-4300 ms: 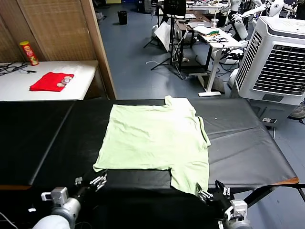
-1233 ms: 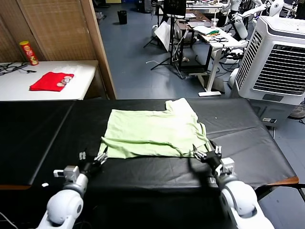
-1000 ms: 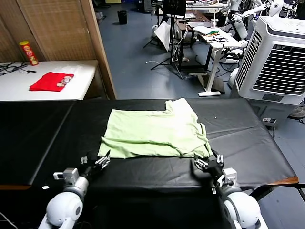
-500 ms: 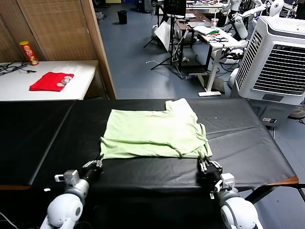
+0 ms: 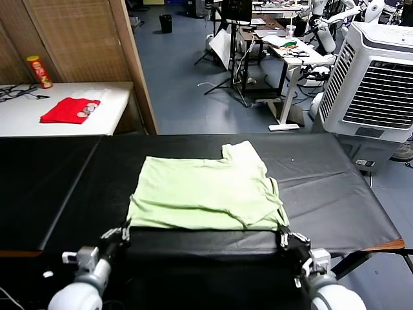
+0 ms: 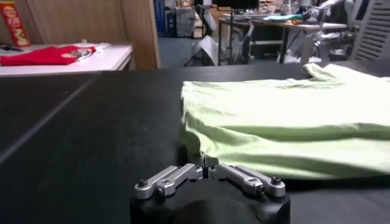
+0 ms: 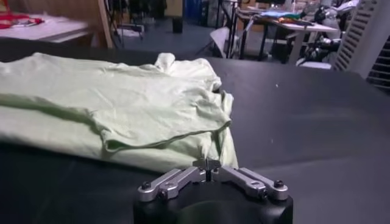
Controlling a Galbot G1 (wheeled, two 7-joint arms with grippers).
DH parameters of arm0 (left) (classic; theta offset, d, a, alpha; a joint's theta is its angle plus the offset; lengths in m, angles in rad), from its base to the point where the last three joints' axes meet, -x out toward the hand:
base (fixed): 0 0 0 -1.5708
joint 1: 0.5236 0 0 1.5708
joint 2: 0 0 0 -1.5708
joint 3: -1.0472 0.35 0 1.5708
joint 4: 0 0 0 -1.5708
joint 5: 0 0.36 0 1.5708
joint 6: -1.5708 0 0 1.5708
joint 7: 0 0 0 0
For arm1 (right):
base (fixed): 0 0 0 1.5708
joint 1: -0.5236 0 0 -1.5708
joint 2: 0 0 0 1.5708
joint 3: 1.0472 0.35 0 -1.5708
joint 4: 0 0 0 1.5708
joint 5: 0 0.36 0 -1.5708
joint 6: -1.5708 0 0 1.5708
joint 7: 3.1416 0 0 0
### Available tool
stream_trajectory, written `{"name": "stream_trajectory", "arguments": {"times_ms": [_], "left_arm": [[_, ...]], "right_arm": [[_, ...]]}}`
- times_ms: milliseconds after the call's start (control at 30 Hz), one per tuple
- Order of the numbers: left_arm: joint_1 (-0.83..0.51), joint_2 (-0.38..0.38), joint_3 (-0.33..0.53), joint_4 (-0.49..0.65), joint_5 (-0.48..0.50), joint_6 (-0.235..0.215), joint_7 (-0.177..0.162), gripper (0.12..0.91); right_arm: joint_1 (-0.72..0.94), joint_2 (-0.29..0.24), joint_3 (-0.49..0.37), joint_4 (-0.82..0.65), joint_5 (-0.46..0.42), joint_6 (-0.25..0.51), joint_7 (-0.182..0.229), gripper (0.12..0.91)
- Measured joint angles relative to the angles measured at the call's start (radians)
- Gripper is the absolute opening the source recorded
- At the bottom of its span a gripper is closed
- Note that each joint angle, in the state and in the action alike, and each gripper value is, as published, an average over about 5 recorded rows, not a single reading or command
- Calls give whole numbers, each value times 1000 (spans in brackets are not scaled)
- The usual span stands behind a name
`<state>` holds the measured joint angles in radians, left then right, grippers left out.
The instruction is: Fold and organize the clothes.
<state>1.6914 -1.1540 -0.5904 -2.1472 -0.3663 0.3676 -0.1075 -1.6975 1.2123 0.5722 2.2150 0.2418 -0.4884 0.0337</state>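
The clothes, one pale green T-shirt (image 5: 206, 194), lie folded in half on the black table (image 5: 335, 187), with the fold edge nearest me. My left gripper (image 5: 124, 230) sits at the shirt's near left corner. In the left wrist view the left gripper (image 6: 207, 165) is shut, with the edge of the T-shirt (image 6: 274, 115) pinched at its tips. At the near right corner, my right gripper (image 5: 284, 237) is low on the table. Its wrist view shows the right gripper (image 7: 207, 163) shut on the hem of the T-shirt (image 7: 122, 103).
A small red cloth (image 5: 70, 110) and a red can (image 5: 39, 71) lie on the white side table at the far left. A wooden partition (image 5: 132, 64) stands behind the table, and a white air cooler (image 5: 377, 77) at the far right. The table's right end (image 5: 387, 244) is close.
Both grippers have gone from open to shut at the shirt's near corners and drawn back toward me. The folded shirt has slid a little toward the near edge.
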Motion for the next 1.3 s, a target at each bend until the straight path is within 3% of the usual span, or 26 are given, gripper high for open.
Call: {"name": "stream_trajectory", "arguments": {"times_ms": [267, 367, 567, 767, 967, 1100, 1300], "left_arm": [[139, 8, -41, -71, 23, -1, -17, 131], [168, 2, -48, -80, 25, -1, -22, 131], [205, -8, -52, -108, 25, 17, -33, 159], [223, -9, -65, -146, 25, 56, -47, 451], [212, -4, -96, -191, 5, 84, -44, 748], [127, 19, -115, -175, -63, 105, -56, 794], [-140, 68, -74, -83, -220, 177, -99, 798]], "right_arm": [[-34, 3, 0, 15, -3, 3, -4, 122], [-47, 0, -1, 30, 0, -8, -15, 163], [-81, -4, 8, 76, 0, -27, -23, 466], [-91, -7, 22, 129, 30, -28, -20, 756], [25, -31, 8, 98, 63, -1, -2, 797], [209, -52, -32, -8, 78, -10, 16, 798], [499, -60, -116, -232, 95, 4, 50, 798]]}}
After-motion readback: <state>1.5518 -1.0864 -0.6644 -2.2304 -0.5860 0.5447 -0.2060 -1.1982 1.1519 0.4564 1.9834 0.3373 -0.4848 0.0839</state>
